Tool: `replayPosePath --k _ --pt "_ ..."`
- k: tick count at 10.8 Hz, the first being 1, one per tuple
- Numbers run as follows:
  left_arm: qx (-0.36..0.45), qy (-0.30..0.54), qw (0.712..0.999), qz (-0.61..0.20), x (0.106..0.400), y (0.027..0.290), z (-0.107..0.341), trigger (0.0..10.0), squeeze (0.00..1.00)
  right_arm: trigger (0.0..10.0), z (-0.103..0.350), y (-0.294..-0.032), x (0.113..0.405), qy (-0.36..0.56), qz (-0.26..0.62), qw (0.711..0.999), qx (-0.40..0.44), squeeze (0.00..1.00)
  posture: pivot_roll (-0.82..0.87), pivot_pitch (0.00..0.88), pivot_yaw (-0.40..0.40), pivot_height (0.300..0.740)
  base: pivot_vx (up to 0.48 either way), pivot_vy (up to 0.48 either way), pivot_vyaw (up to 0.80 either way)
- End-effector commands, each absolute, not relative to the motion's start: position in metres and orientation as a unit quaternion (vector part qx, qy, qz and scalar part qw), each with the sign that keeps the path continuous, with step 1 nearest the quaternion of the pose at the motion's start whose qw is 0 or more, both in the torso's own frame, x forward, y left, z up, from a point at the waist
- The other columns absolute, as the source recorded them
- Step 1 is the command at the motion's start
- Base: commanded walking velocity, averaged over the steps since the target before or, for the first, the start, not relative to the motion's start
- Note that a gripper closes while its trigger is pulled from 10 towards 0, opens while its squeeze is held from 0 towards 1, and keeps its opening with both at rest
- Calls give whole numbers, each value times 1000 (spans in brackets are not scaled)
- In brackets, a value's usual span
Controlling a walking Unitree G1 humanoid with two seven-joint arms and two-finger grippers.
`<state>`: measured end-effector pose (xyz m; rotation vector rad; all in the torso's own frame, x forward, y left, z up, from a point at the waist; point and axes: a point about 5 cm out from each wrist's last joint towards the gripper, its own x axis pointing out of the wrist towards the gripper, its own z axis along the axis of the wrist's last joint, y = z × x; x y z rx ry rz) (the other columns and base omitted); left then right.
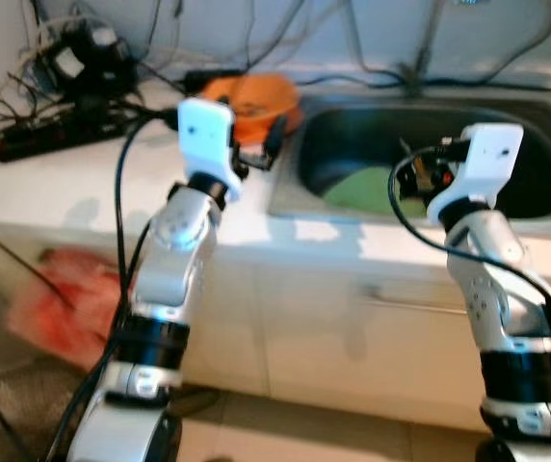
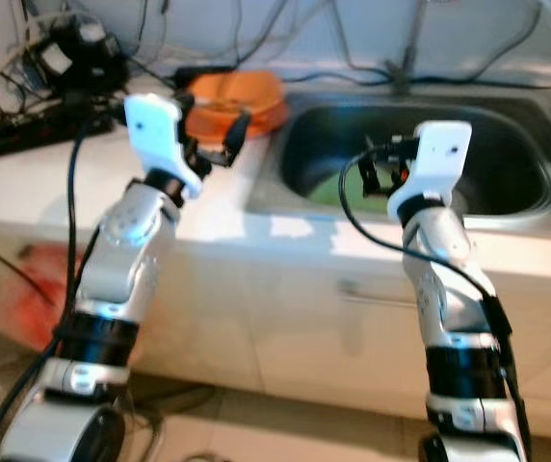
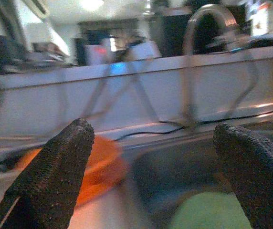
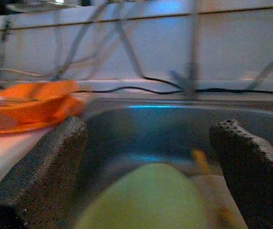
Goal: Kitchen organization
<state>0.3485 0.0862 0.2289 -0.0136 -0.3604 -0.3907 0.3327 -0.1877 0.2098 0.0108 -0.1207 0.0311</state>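
- The metal sink (image 1: 545,207) is set into the pale tabletop (image 1: 83,192); its basin is dark and deep, with rounded corners, and a green rounded thing (image 1: 362,191) lies on its floor. The blur hides what the thing is.
- An orange bowl (image 2: 235,99), shallow and smooth like plastic, stands on the tabletop just beside the sink's left rim.
- The left claw (image 3: 155,167) is raised over the tabletop near the bowl, its two rough black fingers (image 3: 55,174) spread wide, holding nothing.
- The right claw (image 4: 148,176) hovers at the sink's front edge over the green thing, its fingers likewise wide apart and empty.
- Black cables and a power strip (image 1: 49,135) lie tangled at the tabletop's back left, and more cables run along the white wall.
- A curved metal tap (image 3: 208,19) rises behind the sink.
- Something red and soft (image 1: 64,298) shows against the cabinet front below the tabletop, blurred.
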Motion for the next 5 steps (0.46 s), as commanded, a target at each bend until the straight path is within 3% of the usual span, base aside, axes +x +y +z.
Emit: replayPosePath --k 1,5 --pt "-9 -190 963 -190 348 88 235 10000 0 10000 217 -185 333 -73 18 997 5 988 78 0 64 740 0 0 0" --pt "-8 -197 969 -146 346 103 234 10000 0 10000 223 -187 330 -97 6 995 1 1000 72 0 63 740 0 0 0"
